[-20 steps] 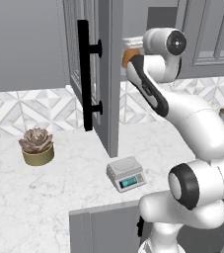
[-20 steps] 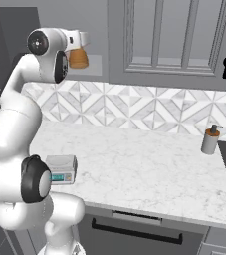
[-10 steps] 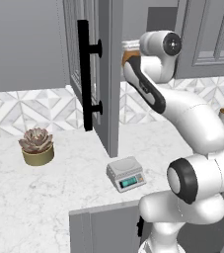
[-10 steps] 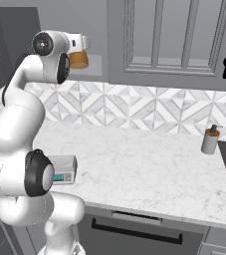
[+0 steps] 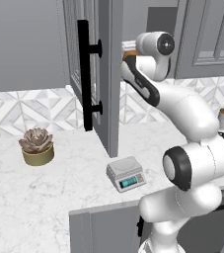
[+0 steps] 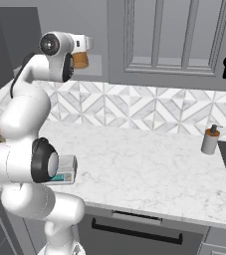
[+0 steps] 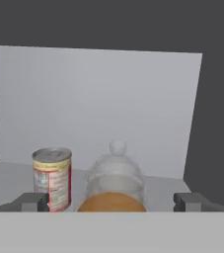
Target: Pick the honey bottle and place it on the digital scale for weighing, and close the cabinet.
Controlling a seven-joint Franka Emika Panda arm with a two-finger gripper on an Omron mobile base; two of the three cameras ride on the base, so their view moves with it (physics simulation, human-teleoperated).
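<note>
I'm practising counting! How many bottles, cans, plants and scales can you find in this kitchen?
Bottles: 2, the honey bottle and the tan bottle
Cans: 1, the can beside the honey bottle
Plants: 1, the potted plant
Scales: 1, the digital scale
Total: 5
</note>
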